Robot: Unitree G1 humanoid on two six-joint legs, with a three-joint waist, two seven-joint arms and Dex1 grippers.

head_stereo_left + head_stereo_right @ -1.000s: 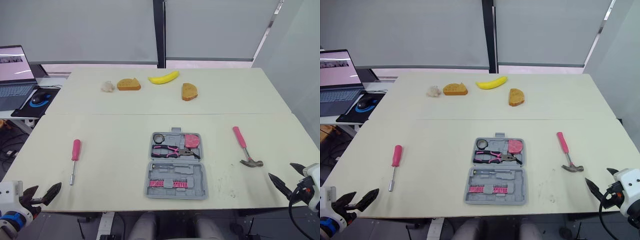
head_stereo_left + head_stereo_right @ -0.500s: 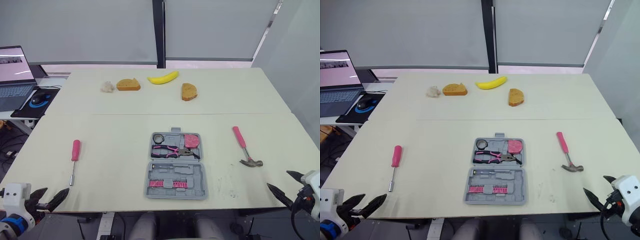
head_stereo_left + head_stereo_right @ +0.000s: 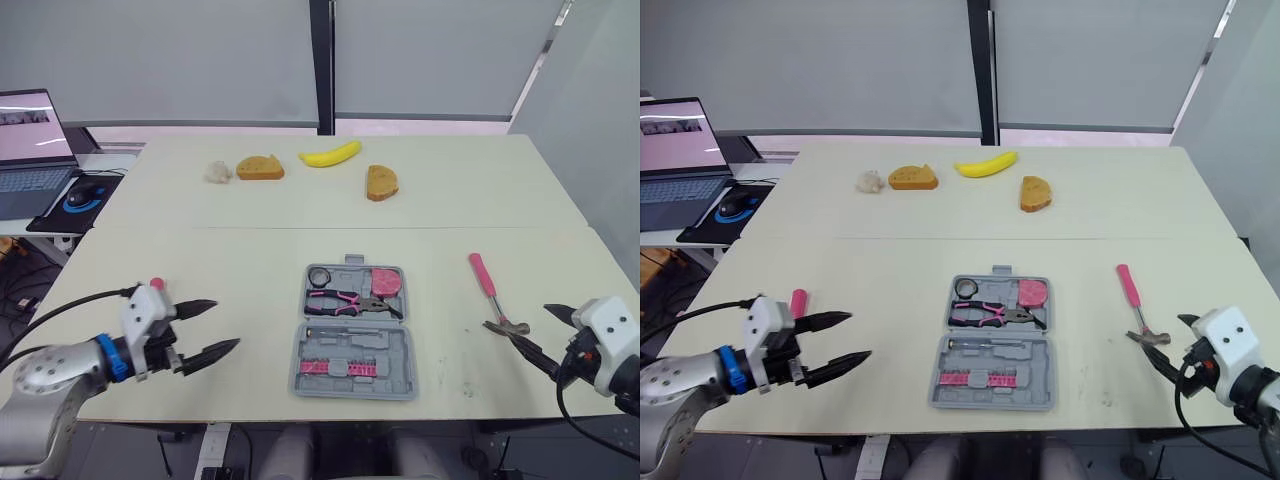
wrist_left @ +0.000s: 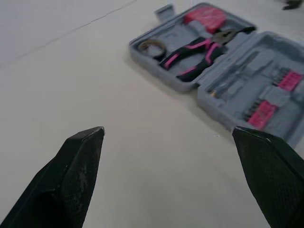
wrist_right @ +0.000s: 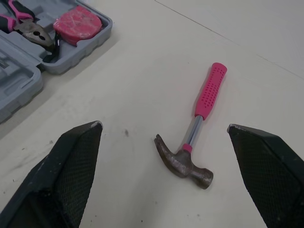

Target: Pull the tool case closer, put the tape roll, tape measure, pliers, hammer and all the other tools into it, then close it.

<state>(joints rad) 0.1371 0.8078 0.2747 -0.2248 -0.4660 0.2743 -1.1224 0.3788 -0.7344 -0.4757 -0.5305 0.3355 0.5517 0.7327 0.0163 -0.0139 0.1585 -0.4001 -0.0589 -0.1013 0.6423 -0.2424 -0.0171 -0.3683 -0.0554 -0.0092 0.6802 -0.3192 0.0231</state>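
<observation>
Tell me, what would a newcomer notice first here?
An open grey tool case sits mid-table, pink-handled pliers inside. A pink-handled hammer lies to its right, in front of the open right gripper; the open left gripper hovers left of the case.

Tool case [image 3: 399,347]: grey plastic, open flat, near-centre of worktop [image 3: 250,270], hinge running left-right, latch tab on the far edge.
Far half:
- tape roll [image 3: 319,276], small dark ring, far-left pocket
- tape measure [image 3: 384,283], pink, far-right pocket
- pliers [image 3: 350,301], pink/black handles pointing left, head right, just nearer than the other two

Near half: row of pink bit holders [image 3: 338,367] along the near edge, slim metal driver shaft [image 3: 985,343] above them.
Hammer [image 3: 490,290]: outside the case, flat on the worktop well to its right. Pink grip points away, claw head at the near end.
Screwdriver [image 3: 798,301]: left of the case, well apart; pink handle end visible, rest hidden.
</observation>
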